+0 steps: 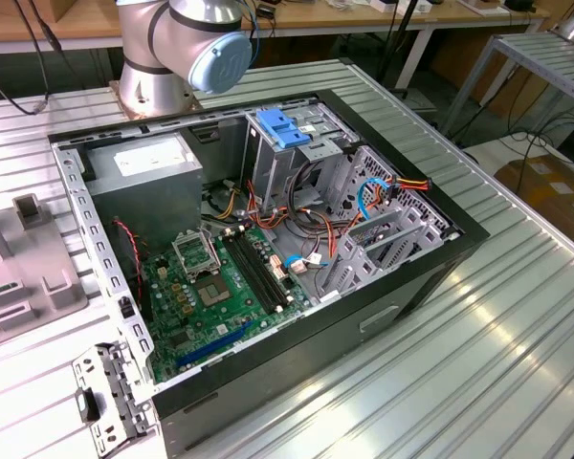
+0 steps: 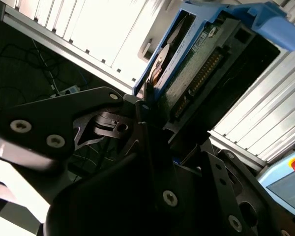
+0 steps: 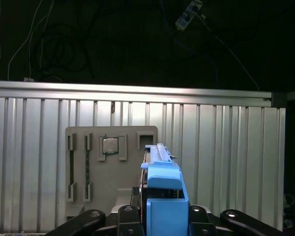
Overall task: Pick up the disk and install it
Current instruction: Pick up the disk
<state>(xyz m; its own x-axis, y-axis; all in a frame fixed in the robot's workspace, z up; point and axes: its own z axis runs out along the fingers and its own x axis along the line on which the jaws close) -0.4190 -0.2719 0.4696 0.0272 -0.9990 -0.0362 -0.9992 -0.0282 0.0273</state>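
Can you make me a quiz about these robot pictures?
1. True or false: the tool holds the disk.
2. In the first wrist view, what is seen behind the disk? A) a grey tray on the ribbed table B) a red bucket C) a keyboard
3. Fill in: in the exterior view, the computer case has its side ____.
Key: 1 true; 2 A; 3 open.
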